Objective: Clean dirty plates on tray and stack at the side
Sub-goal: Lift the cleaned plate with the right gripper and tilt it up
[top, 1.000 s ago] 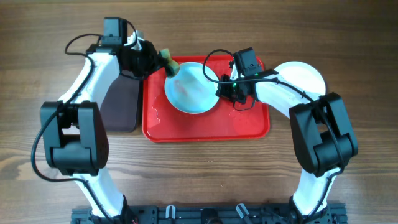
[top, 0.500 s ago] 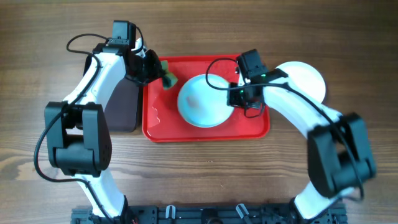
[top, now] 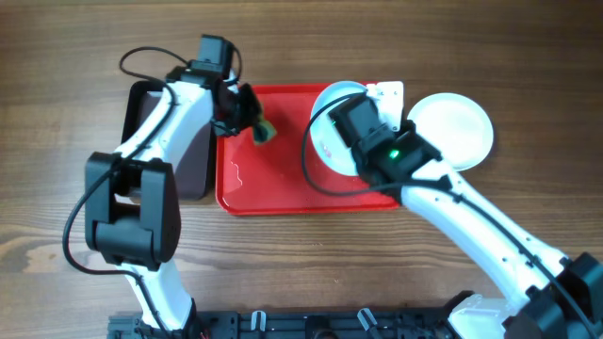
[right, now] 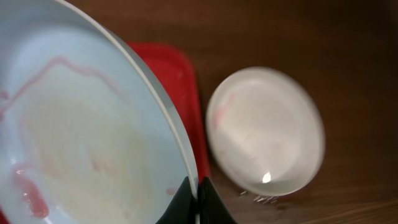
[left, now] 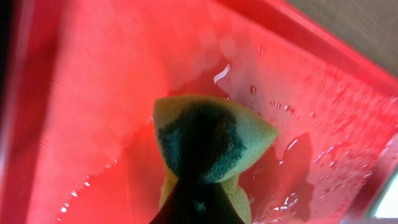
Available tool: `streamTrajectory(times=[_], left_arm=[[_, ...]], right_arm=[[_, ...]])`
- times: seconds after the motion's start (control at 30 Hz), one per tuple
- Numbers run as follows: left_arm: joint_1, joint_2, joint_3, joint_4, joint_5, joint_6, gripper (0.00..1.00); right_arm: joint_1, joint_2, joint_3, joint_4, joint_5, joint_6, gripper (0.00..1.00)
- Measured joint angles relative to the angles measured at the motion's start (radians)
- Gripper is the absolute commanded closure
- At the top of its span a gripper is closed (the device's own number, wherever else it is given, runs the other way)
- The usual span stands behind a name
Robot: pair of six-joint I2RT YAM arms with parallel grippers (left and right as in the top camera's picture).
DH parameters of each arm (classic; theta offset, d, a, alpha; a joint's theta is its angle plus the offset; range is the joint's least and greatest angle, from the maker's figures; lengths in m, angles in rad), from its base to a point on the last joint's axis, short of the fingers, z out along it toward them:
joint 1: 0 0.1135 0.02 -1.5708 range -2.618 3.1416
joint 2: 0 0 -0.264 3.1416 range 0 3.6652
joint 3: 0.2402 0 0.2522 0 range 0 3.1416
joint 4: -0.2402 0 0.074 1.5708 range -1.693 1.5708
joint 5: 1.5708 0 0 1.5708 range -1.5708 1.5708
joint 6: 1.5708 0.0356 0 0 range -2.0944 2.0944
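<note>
Red-streaked plate [right: 74, 143] pinched at its rim in your right tool [right: 198, 198], over the red tray [top: 283, 188], far right corner | second plate [top: 452, 127] just beside, on the surface [top: 301, 264] | your left tool [left: 193, 202] clamps a sponge [left: 211, 143] over the tray, arm crossing a brown tray [top: 193, 160].

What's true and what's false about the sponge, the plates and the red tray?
1. The left gripper holds a yellow-green sponge over the red tray. True.
2. The right gripper is empty. False: it grips a plate by its rim.
3. That plate is spotless. False: it has red streaks on it.
4. A second plate sits on the table beside the tray. True.
5. The red tray is dry. False: water drops glisten on it.
</note>
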Motion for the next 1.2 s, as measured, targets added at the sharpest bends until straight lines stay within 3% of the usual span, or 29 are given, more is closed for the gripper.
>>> streamTrajectory(times=[0.53, 0.9, 1.2], left_arm=[[-0.060, 0.000, 0.000, -0.008, -0.114, -0.031, 0.96], [-0.060, 0.000, 0.000, -0.008, -0.117, -0.047, 0.96], [-0.060, 0.000, 0.000, -0.008, -0.117, -0.050, 0.96]], right_arm=[[0.267, -0.008, 0.000, 0.011, 0.691, -0.029, 0.96], [0.300, -0.008, 0.000, 0.030, 0.774, -0.092, 0.96], [0.300, -0.008, 0.000, 0.055, 0.729, -0.099, 0.96]])
